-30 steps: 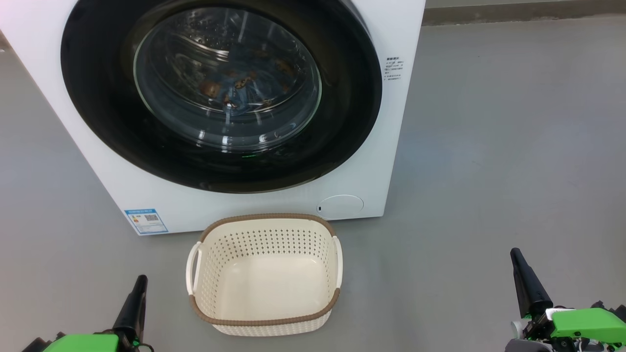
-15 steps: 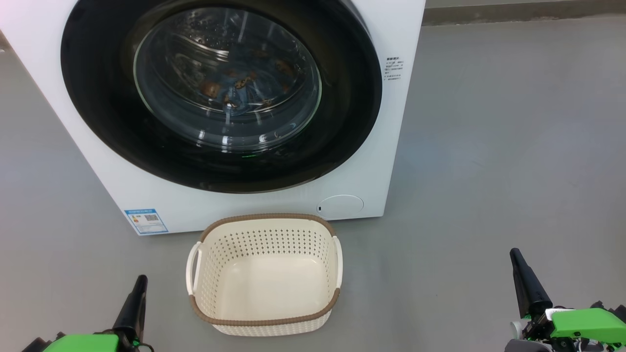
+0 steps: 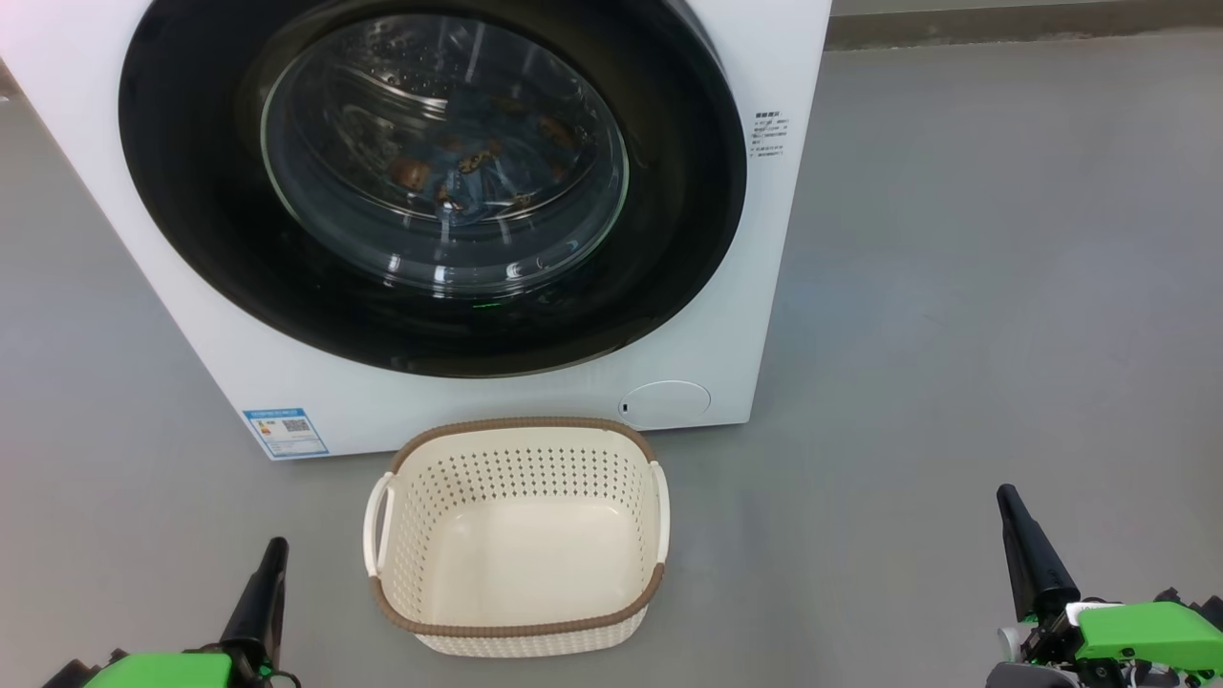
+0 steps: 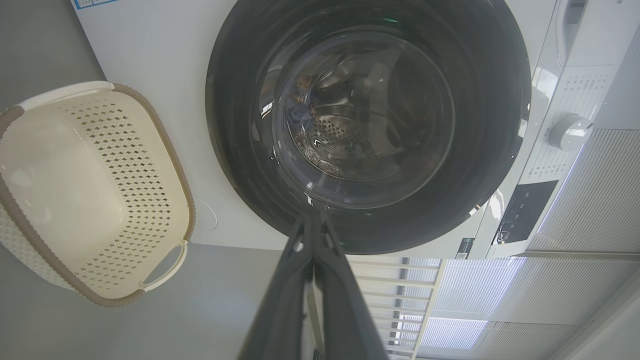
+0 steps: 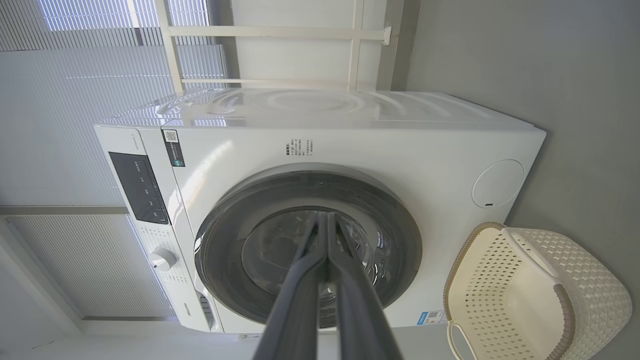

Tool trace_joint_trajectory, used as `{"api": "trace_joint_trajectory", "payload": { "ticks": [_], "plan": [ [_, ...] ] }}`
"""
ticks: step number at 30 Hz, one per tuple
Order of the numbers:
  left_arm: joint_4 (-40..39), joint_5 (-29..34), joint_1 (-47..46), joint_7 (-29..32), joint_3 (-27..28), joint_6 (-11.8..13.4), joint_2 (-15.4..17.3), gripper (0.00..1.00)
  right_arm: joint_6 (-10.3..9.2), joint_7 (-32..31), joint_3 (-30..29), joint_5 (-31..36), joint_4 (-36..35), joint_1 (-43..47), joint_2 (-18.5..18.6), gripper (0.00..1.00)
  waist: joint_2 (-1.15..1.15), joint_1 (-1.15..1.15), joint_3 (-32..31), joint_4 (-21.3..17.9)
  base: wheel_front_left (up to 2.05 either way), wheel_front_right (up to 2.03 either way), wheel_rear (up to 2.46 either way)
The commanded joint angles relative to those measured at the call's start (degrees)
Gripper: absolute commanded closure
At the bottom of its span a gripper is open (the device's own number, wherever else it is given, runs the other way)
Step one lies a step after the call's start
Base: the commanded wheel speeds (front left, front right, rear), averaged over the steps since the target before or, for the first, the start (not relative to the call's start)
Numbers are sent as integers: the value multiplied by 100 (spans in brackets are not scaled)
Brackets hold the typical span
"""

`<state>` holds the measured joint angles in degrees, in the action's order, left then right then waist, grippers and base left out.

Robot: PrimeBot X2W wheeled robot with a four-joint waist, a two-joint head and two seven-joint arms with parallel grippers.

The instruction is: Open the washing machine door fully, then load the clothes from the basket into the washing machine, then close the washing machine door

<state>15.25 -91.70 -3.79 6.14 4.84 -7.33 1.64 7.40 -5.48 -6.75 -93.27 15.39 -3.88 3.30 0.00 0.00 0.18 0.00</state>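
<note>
A boxy white washing machine (image 3: 764, 287) stands on a smooth grey floor (image 3: 955, 334). The washing machine door (image 3: 191, 220), a round glossy black ring around a bulging clear glass bowl, sits shut against the front. Through the glass, the perforated steel drum (image 4: 332, 135) holds what looks like dark blue fabric (image 3: 459, 177) with brown patches. Just in front of the machine sits the basket (image 3: 516, 629), a cream perforated plastic tub with a brown woven-look rim; its smooth solid base is in plain view. The left gripper (image 3: 272, 559) and right gripper (image 3: 1013, 516) hang low at either side, each with its two long dark fingers pressed together, tips meeting.

White washing machine (image 3: 315, 392), black door (image 3: 182, 191); cream perforated basket (image 3: 516, 468), brown rim (image 3: 516, 630).
</note>
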Motion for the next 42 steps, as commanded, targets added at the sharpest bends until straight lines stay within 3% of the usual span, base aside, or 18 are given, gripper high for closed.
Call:
{"api": "trace_joint_trajectory", "payload": {
  "ticks": [1, 42],
  "plan": [
    [-122, -47, -239, 35, 168, -15, 123, 100, 9, -40, 99, 48, -140, -223, 14, 100, 0, 0, 0, 0, 0, 0, 0],
    [-122, -47, -239, 35, 167, -15, 123, 100, 9, -69, 63, 77, -138, -226, -10, 100, 0, 0, 0, 0, 0, 0, 0]
  ]
}}
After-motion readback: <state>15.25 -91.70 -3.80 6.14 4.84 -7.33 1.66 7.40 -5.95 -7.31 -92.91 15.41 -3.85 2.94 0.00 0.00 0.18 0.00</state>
